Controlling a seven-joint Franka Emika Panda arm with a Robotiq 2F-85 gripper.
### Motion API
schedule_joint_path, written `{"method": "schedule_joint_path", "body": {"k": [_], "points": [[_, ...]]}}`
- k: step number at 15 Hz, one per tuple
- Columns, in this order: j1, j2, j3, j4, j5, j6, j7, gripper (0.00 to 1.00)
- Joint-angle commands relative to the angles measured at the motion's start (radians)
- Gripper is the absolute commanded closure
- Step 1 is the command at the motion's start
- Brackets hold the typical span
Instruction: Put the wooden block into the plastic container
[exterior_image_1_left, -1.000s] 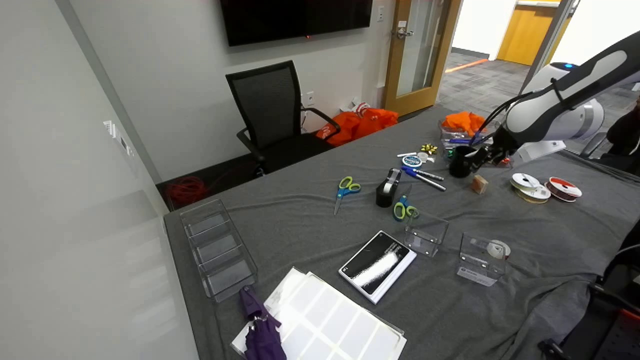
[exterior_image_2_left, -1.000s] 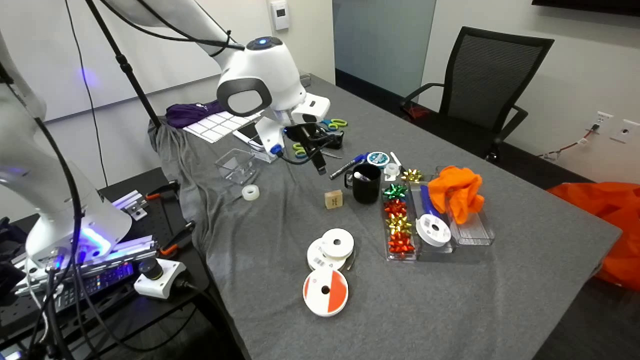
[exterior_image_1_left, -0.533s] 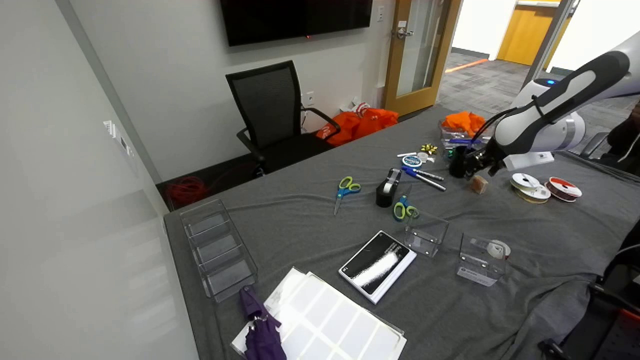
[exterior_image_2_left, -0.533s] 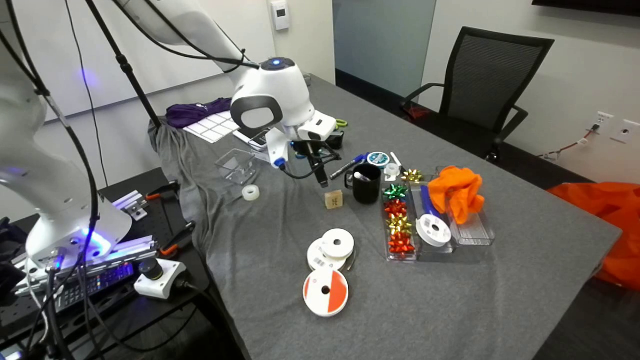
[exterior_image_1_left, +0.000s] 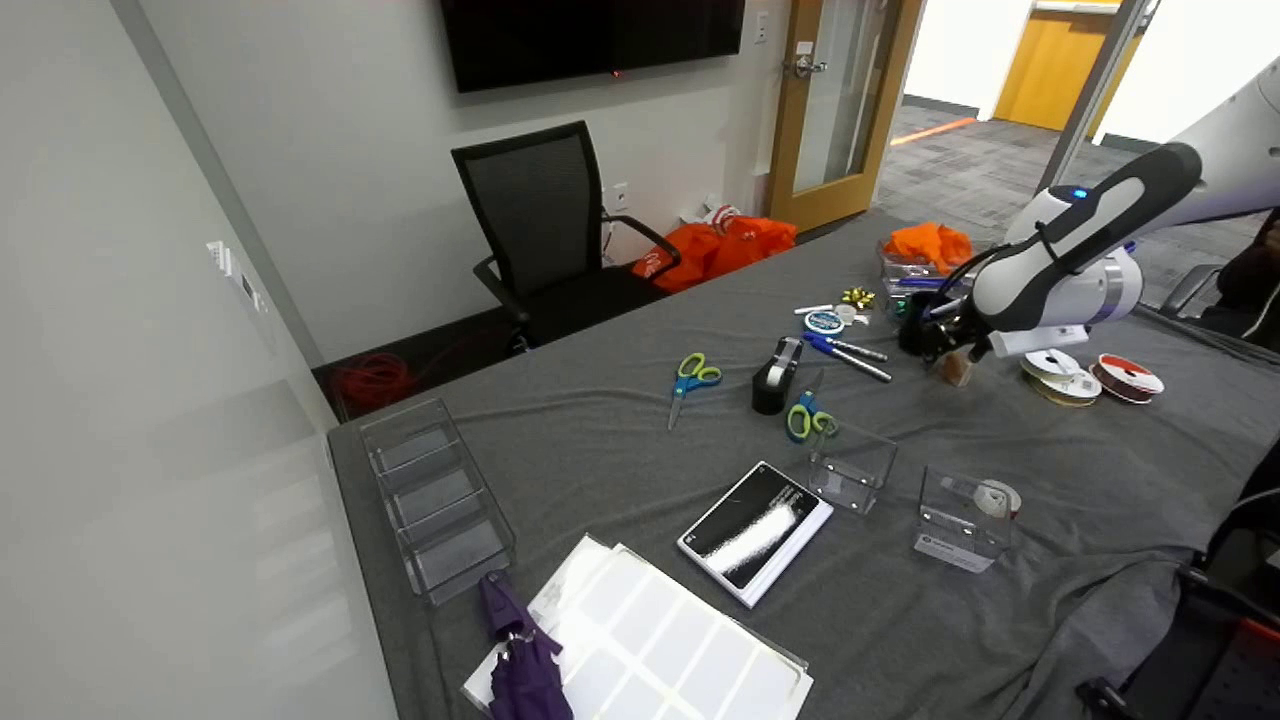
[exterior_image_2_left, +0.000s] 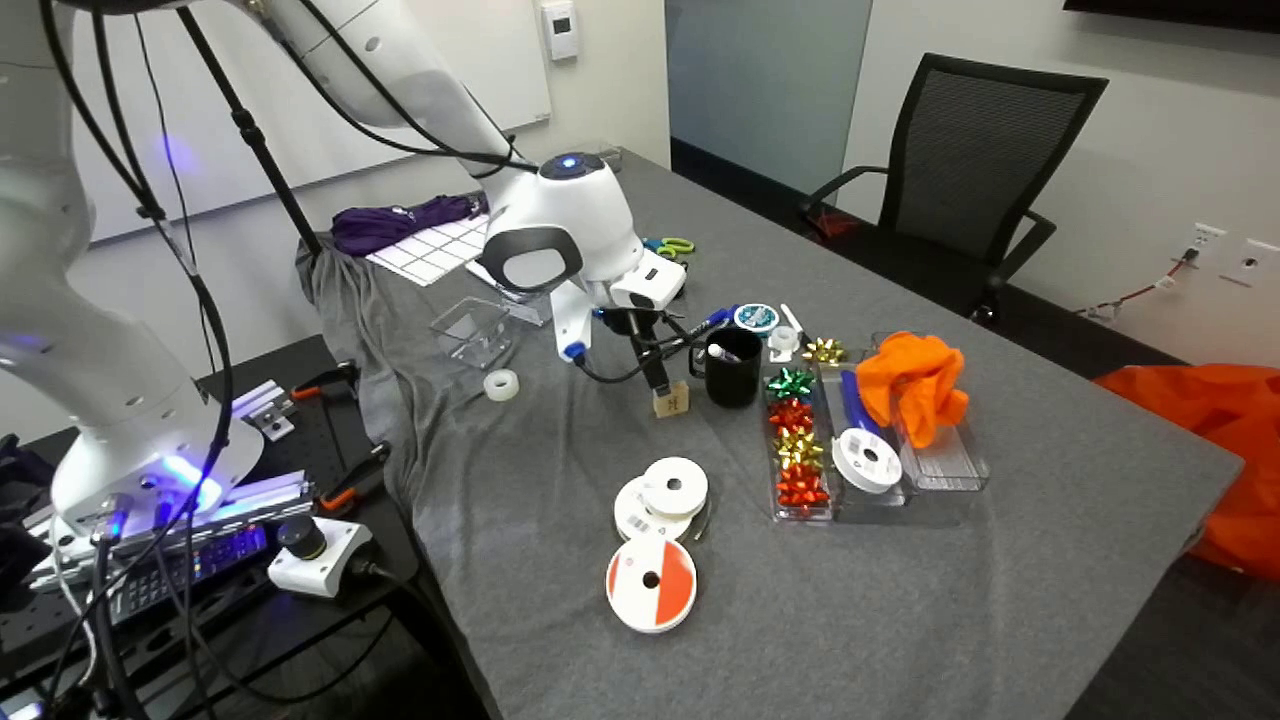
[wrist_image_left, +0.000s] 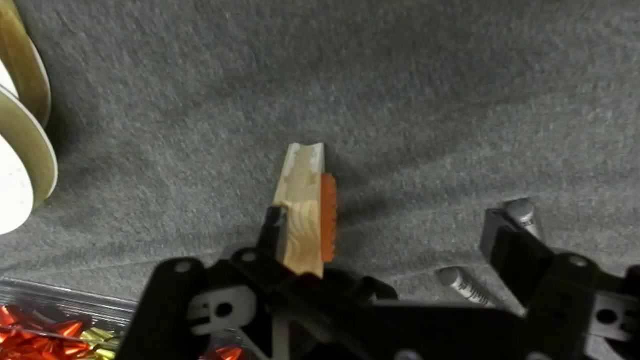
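In the wrist view, the wooden block (wrist_image_left: 304, 215) stands mid-frame on the desk (wrist_image_left: 200, 125), long axis nearly straight up the frame, orange face right. The claw (wrist_image_left: 386, 217) is spread wide, one finger (wrist_image_left: 271, 231) beside the block's left; contact unclear. In an exterior view, the arm (exterior_image_2_left: 565, 215) slants from upper left to centre, claw downward.

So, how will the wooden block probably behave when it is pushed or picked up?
The wooden block should feel stiff, since wood grain shows. It may tip if pushed on a broad face, as it stands on a narrow side. Its boxy shape makes rolling unlikely.
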Motion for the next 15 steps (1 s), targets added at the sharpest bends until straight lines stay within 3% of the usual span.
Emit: {"method": "schedule_joint_path", "body": {"k": [1,7,8,10,14,15], "points": [[-0.024,0.052,0.016,0.034,-0.024,0.041,0.015,0.27],[-0.024,0.048,0.011,0.035,-0.029,0.071,0.021,0.69],[-0.026,0.046,0.012,0.031,-0.03,0.077,0.019,0.33],[-0.028,0.043,0.014,0.027,-0.032,0.081,0.018,0.29],[-0.03,0.041,0.012,0.024,-0.04,0.077,0.013,0.02],[-0.031,0.041,0.013,0.024,-0.041,0.075,0.013,0.01]]}}
